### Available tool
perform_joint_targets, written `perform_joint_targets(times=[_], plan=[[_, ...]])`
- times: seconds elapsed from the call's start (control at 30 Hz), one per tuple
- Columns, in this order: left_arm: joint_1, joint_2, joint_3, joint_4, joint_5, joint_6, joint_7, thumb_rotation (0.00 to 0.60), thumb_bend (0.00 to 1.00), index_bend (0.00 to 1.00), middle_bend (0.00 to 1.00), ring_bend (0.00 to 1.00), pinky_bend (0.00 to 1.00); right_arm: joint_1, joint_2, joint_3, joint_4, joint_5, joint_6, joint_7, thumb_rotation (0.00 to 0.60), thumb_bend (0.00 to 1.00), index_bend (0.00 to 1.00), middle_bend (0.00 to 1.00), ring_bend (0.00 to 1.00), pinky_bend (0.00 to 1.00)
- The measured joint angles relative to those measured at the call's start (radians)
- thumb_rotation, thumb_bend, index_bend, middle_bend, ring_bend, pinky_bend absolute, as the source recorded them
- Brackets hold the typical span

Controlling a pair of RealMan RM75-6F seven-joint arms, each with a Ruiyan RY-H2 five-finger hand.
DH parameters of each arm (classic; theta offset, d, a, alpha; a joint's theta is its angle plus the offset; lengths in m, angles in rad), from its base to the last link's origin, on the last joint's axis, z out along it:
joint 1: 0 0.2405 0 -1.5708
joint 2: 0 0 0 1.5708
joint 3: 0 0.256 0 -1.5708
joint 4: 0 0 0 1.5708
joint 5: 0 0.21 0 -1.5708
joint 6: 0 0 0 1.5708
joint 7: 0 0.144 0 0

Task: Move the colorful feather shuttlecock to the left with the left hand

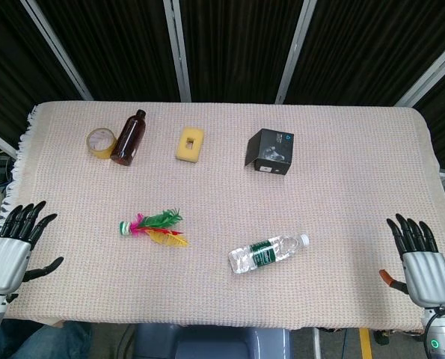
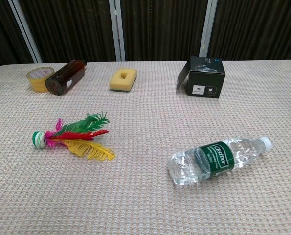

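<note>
The feather shuttlecock (image 1: 152,226) lies on its side on the woven tablecloth, left of centre. Its green and white base (image 2: 38,139) points left, and green, red, pink and yellow feathers (image 2: 84,134) fan to the right. My left hand (image 1: 14,243) hovers open at the table's front left corner, fingers spread, well left of the shuttlecock and apart from it. My right hand (image 1: 418,254) is open at the front right corner, fingers pointing toward the back. Neither hand shows in the chest view.
A clear water bottle (image 1: 268,253) lies right of the shuttlecock. At the back stand a tape roll (image 1: 101,143), a brown bottle (image 1: 129,137) lying down, a yellow sponge (image 1: 190,143) and a black box (image 1: 271,151). The tablecloth edge (image 1: 20,161) runs along the left.
</note>
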State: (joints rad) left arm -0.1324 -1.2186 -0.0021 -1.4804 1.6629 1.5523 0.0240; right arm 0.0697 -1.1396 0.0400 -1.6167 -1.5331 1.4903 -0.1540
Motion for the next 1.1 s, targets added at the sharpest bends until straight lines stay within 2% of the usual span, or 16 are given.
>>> perform_joint_targets(times=[0.13, 0.3, 0.43, 0.73, 1.1], plan=[[-0.002, -0.002, 0.003, 0.004, 0.001, -0.005, -0.008, 0.528, 0.17, 0.19, 0.0, 0.0, 0.0, 0.0, 0.003, 0.003, -0.003, 0.002, 0.004, 0.006, 0.6, 0.11, 0.0, 0.0, 0.0, 0.0], [-0.011, -0.019, 0.005, 0.014, -0.009, -0.032, -0.015, 0.527, 0.18, 0.32, 0.0, 0.0, 0.0, 0.0, 0.006, 0.002, -0.002, -0.002, 0.003, 0.02, 0.6, 0.11, 0.0, 0.0, 0.0, 0.0], [-0.025, -0.069, 0.003, 0.036, 0.013, -0.029, -0.03, 0.53, 0.27, 0.4, 0.0, 0.0, 0.0, 0.005, 0.01, 0.0, -0.005, -0.004, -0.009, 0.033, 0.6, 0.11, 0.0, 0.0, 0.0, 0.0], [-0.09, -0.238, -0.025, 0.124, 0.057, -0.044, 0.031, 0.527, 0.3, 0.42, 0.0, 0.0, 0.0, 0.029, 0.023, -0.012, -0.011, -0.029, -0.049, 0.073, 0.6, 0.11, 0.0, 0.0, 0.0, 0.0], [-0.18, -0.455, -0.063, 0.243, -0.002, -0.159, 0.054, 0.528, 0.3, 0.41, 0.0, 0.0, 0.0, 0.045, 0.048, -0.022, -0.006, -0.03, -0.084, 0.124, 0.6, 0.11, 0.0, 0.0, 0.0, 0.0]])
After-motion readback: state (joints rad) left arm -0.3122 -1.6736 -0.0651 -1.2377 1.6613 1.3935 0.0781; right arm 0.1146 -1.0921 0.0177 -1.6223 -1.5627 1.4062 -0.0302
